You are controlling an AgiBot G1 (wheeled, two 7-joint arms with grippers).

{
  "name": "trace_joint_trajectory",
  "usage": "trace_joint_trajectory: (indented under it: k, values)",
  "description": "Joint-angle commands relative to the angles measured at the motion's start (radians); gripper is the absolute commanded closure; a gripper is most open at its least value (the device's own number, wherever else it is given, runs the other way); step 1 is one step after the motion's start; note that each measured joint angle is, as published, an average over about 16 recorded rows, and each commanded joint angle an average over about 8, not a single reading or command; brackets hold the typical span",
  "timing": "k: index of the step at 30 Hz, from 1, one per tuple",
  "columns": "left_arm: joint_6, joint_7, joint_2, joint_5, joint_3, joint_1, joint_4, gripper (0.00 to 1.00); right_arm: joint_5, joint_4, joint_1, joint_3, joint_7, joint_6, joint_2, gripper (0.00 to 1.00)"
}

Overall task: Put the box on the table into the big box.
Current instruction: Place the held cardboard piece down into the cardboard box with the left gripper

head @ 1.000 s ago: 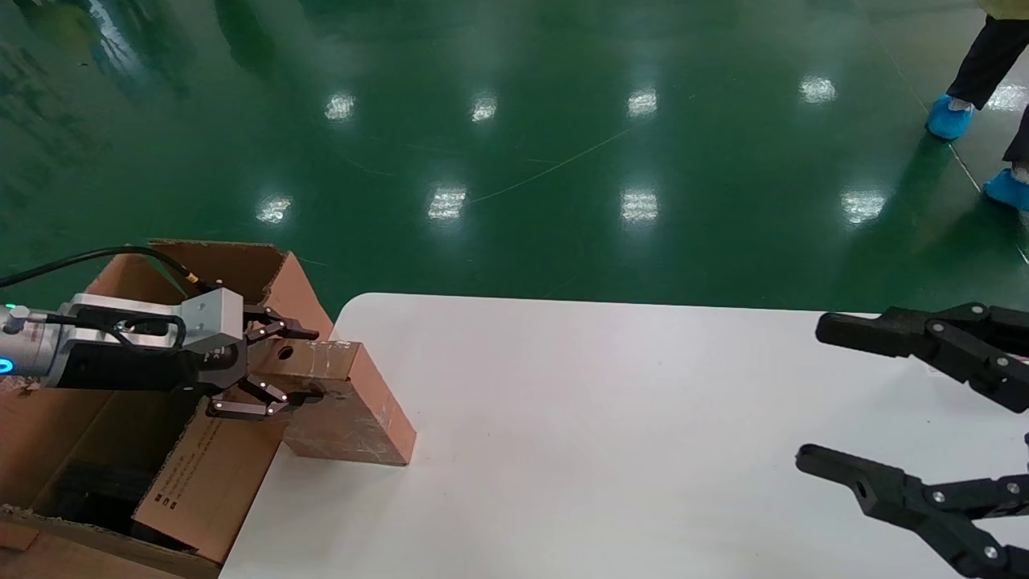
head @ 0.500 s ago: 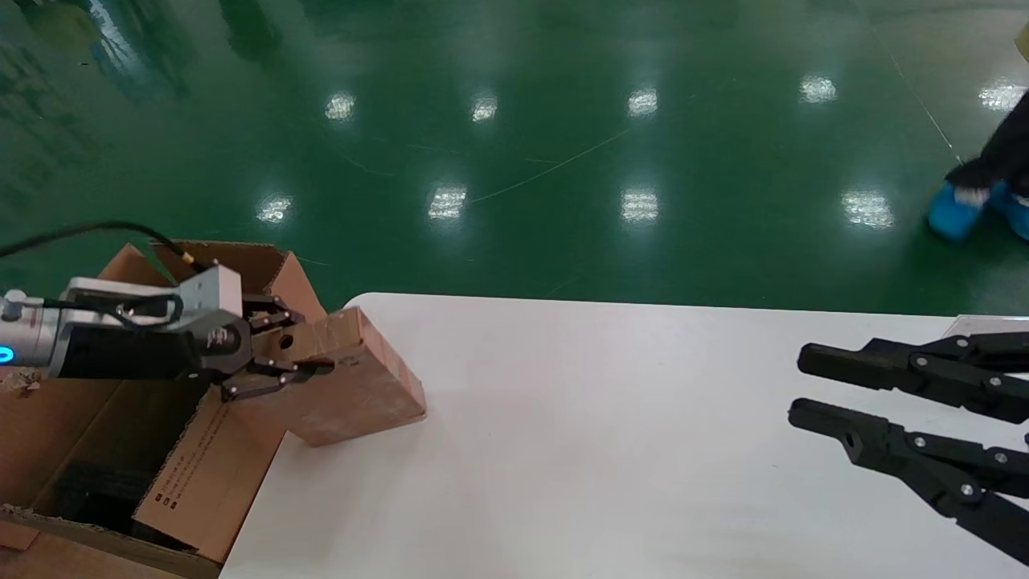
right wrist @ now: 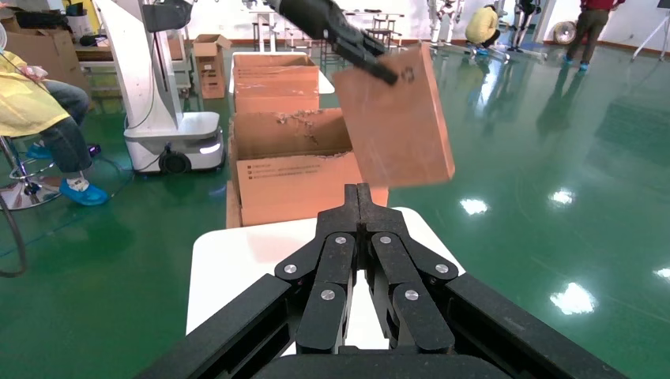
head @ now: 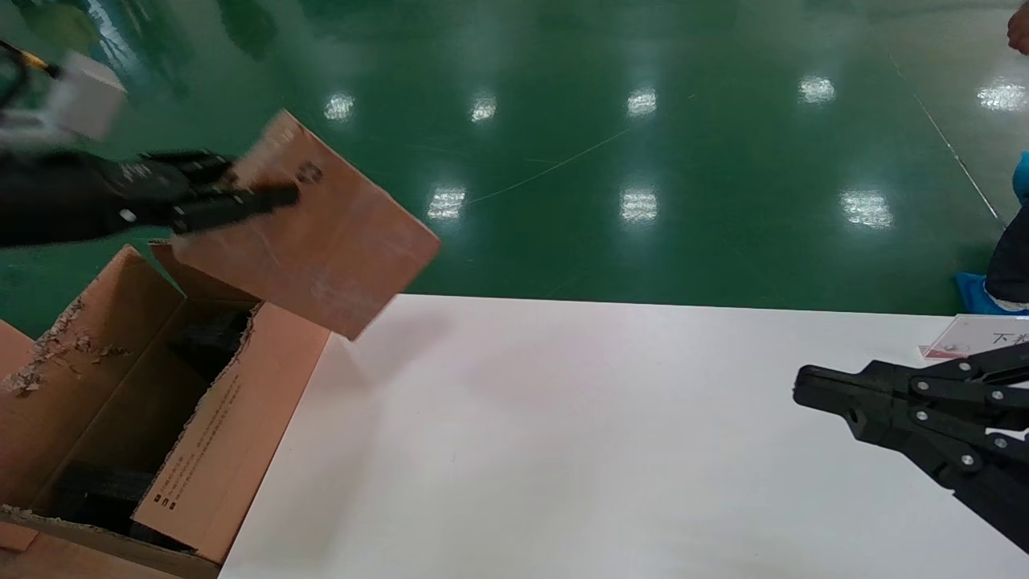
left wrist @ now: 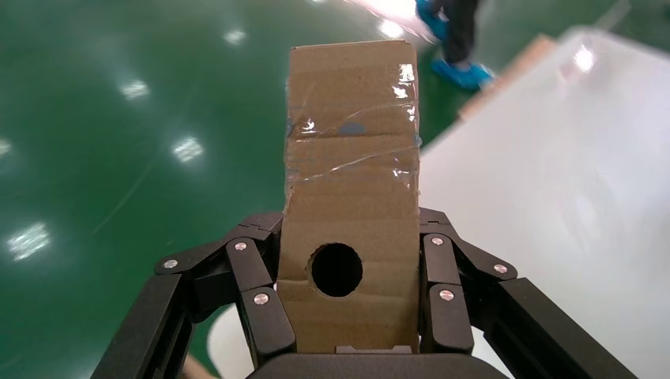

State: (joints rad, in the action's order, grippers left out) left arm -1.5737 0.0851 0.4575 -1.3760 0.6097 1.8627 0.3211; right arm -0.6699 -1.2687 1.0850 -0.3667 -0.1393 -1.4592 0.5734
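My left gripper point(head: 241, 189) is shut on one end of the box point(head: 321, 233), a small brown taped carton with a round hole, and holds it tilted in the air above the table's left corner. In the left wrist view the box point(left wrist: 351, 197) sits between both fingers point(left wrist: 265, 312). The big box point(head: 205, 450) stands open on the floor left of the white table point(head: 603, 450), with black foam inside. My right gripper point(head: 800, 386) is shut and empty over the table's right side; it also shows in the right wrist view point(right wrist: 362, 191).
A small card point(head: 969, 338) lies at the table's far right edge. A person in blue shoe covers point(head: 985, 293) stands on the green floor at right. More cartons point(right wrist: 276, 75) and another robot base point(right wrist: 170, 142) stand beyond the big box.
My left gripper has lifted the box off the table, up and to the left, tilting it. My right gripper has gone from open to shut. The person at right has moved.
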Motion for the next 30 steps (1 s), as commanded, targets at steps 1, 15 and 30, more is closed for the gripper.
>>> trace_joint_trajectory:
  k: [1,15,30]
  values:
    - [0.004,0.078,-0.018,-0.006,0.009,0.042,0.016,1.00,0.000,0.000,0.000,0.000,0.000,0.000,0.000,1.00]
    - [0.077,0.363,-0.217,-0.261,0.083,0.229,0.185,1.00,0.000,0.000,0.000,0.000,0.000,0.000,0.000,1.00]
    - [0.228,0.302,-0.210,-0.267,0.131,0.041,0.013,1.00,0.000,0.000,0.000,0.000,0.000,0.000,0.000,1.00]
